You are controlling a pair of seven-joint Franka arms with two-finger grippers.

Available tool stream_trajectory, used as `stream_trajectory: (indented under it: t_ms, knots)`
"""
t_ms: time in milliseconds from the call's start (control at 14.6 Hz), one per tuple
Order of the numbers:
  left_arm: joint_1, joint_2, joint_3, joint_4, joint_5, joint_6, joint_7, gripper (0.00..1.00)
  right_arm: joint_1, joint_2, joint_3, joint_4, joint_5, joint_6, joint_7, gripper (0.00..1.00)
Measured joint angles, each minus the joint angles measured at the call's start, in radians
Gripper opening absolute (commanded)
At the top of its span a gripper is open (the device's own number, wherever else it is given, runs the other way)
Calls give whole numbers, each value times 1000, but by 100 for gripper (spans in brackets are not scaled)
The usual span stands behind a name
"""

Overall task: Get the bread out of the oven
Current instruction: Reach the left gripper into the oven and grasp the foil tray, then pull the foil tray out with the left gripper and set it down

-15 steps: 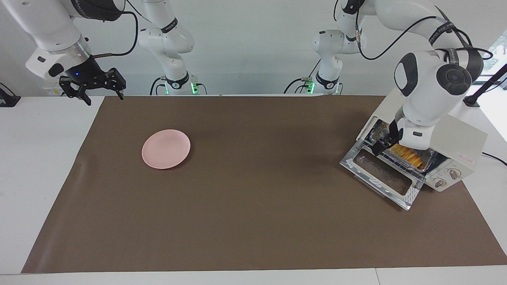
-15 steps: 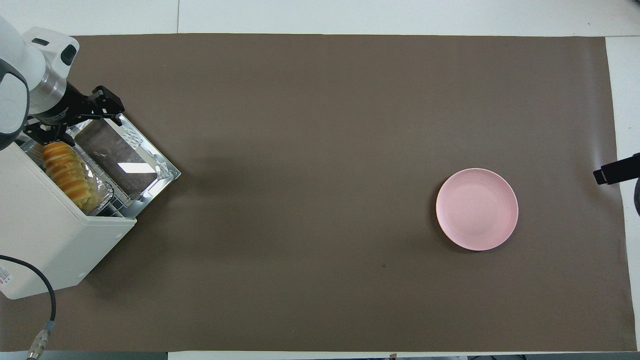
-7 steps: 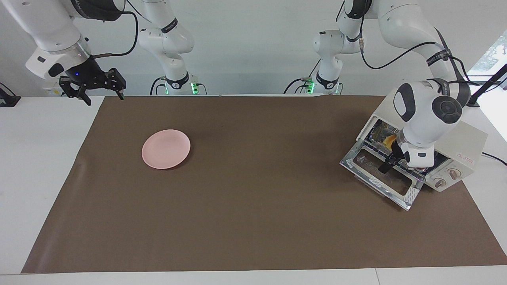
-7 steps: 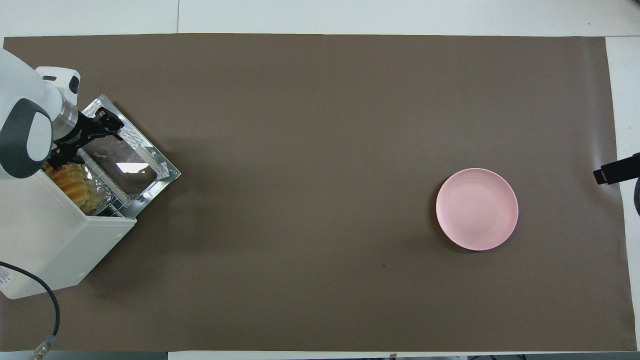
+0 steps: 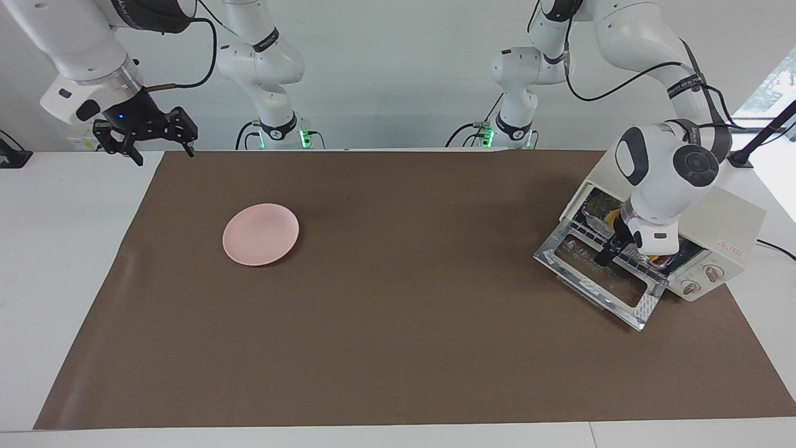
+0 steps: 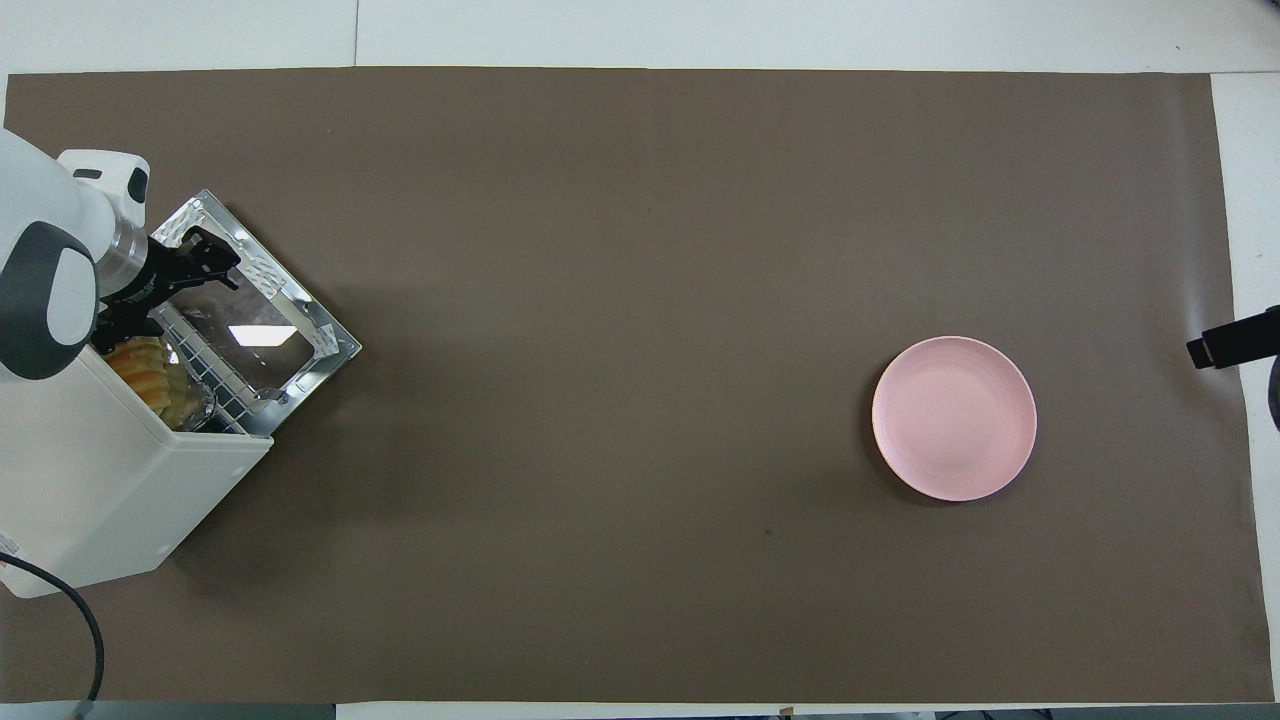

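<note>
Two grippers show in the facing view. At one end of the table the right gripper (image 5: 160, 148) waits in the air with its fingers spread, holding nothing. A pink plate (image 5: 260, 234) lies on the brown mat (image 5: 398, 348). At the left arm's end stands the oven (image 5: 721, 233), its door (image 5: 600, 281) dropped open. The left gripper (image 5: 612, 249), fingers apart, hangs at the oven's mouth over the door. The bread (image 6: 150, 375) lies inside the oven on the wire rack (image 6: 215, 375).

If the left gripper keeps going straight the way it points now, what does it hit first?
Most likely the oven's open drop door: the left gripper, open, points down just over its glass, in front of the bread. Depth is hard to judge.
</note>
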Motion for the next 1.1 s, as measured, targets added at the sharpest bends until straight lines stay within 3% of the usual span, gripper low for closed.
stream_trajectory:
  t_ms: [617, 823, 1097]
  knots:
    - [3, -1, 0, 2, 13, -7, 0, 98, 0, 0, 0, 0, 0, 0, 0, 100]
    - [3, -2, 0, -12, 14, -5, 0, 49, 0, 0, 0, 0, 0, 0, 0, 100]
    - [3, -2, -1, -25, 15, -3, 0, 39, 0, 0, 0, 0, 0, 0, 0, 100]
